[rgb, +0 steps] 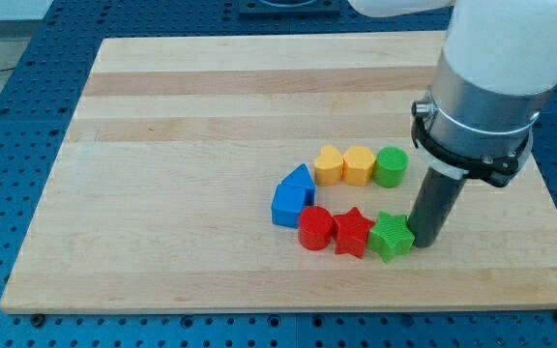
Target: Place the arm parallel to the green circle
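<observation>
The green circle is a short green cylinder at the right end of a row with two yellow blocks, a heart-like one and a hexagon. My tip is at the end of the dark rod, below and a little right of the green circle, right beside the green star; I cannot tell if they touch. The green star ends a lower row with a red star and a red cylinder. Two blue blocks sit at the left of the cluster.
The blocks lie on a light wooden board resting on a blue perforated table. The arm's large white and grey body hangs over the board's right side.
</observation>
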Motion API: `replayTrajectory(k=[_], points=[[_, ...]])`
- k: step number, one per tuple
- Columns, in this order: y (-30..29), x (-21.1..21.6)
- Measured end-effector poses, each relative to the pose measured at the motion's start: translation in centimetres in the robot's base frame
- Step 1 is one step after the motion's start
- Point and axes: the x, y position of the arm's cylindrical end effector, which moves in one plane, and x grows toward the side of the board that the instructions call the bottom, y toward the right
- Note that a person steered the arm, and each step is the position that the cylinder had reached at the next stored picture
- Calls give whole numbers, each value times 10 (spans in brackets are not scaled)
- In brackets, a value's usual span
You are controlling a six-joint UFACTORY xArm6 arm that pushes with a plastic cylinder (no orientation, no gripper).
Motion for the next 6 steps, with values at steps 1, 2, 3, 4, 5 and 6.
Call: replayTrajectory(k=[1,2,3,4,5,6], points=[[-2,0],[-6,0],[-4,0],[-3,0],[17,0],[22,0]])
